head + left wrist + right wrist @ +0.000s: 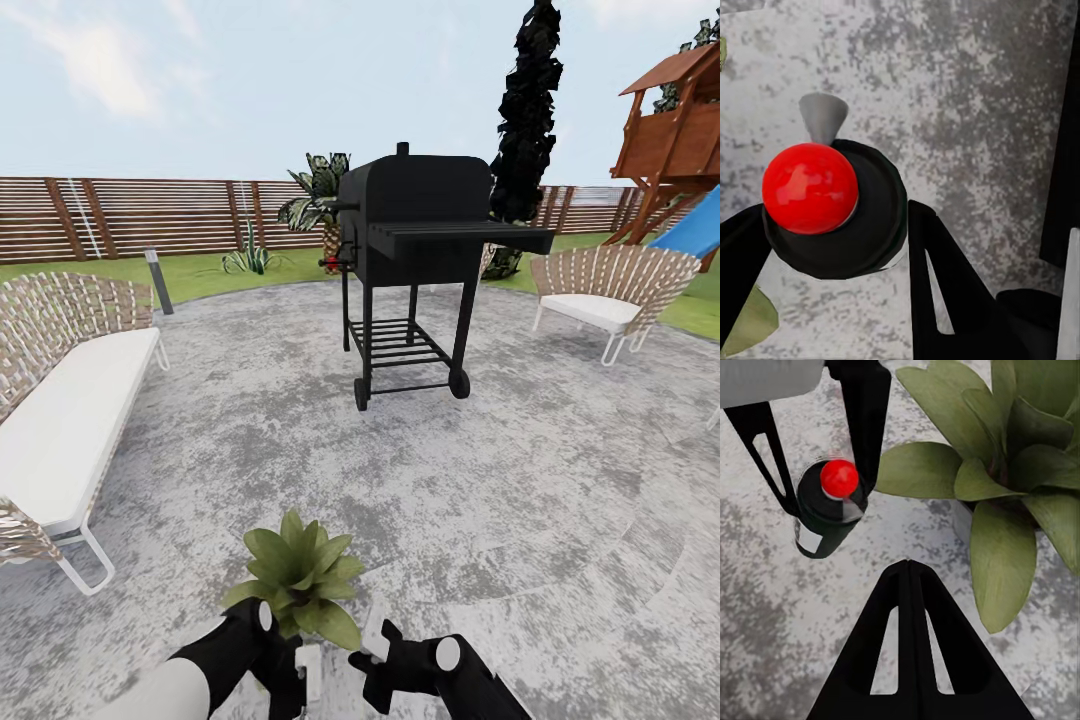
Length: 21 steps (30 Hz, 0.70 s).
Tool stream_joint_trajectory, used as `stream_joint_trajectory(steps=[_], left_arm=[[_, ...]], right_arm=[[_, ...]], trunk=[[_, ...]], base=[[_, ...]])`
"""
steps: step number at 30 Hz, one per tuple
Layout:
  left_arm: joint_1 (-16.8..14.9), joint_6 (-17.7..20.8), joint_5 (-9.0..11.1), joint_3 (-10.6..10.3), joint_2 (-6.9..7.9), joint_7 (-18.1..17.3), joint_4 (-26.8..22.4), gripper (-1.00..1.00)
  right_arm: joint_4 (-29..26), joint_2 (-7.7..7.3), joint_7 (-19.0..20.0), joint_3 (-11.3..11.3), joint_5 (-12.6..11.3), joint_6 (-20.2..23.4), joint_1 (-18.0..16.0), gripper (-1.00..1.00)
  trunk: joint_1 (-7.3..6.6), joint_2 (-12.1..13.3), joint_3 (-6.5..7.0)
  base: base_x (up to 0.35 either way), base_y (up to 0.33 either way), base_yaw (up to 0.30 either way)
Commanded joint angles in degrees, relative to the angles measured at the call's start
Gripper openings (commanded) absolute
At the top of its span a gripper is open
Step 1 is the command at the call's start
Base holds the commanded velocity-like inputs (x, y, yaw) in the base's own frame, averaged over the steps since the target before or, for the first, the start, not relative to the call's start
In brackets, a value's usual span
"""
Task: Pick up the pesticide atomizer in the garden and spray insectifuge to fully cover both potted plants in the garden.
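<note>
The pesticide atomizer point(832, 206) is a dark round body with a red ball on top and a grey nozzle. My left gripper point(832, 217) is shut on it, one black finger on each side. The right wrist view shows the atomizer point(831, 506) held above the mottled grey paving point(772, 607), just beside one of the potted plants point(1001, 472). My right gripper point(907, 566) is shut on nothing and points at the gap between the atomizer and the leaves. In the head view that potted plant point(300, 575) stands just beyond both grippers, left gripper point(285, 665) and right gripper point(372, 650).
A black grill point(410, 260) stands mid-paving ahead. A wicker sofa point(70, 400) lines the left side and a wicker chair point(610, 290) sits at the right. Behind them are the slat fence point(150, 215), an agave point(250, 260) and a wooden playhouse point(680, 120).
</note>
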Motion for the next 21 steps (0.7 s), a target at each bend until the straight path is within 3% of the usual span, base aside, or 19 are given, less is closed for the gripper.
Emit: stream_joint_trajectory(steps=[1,6,21], left_arm=[[0.0,0.3,0.0,0.0,-0.19,-0.2,-0.5,-1.0],[0.2,0.3,0.3,0.4,-1.09,-0.2,-3.0,-1.0],[0.5,-0.1,0.4,0.5,-3.21,-0.2,-3.0,-1.0]], right_arm=[[-0.1,0.02,0.1,-0.1,0.6,-0.4,0.0,-1.0],[-0.1,0.02,0.0,-0.1,0.5,-0.4,0.0,-1.0],[-0.1,0.02,0.0,-0.1,0.5,-0.4,0.0,-1.0]], trunk=[[-0.01,0.0,-0.05],[-0.01,0.0,-0.05],[-0.01,0.0,-0.05]], base=[[0.0,0.0,0.0],[0.0,0.0,0.0],[0.0,0.0,0.0]])
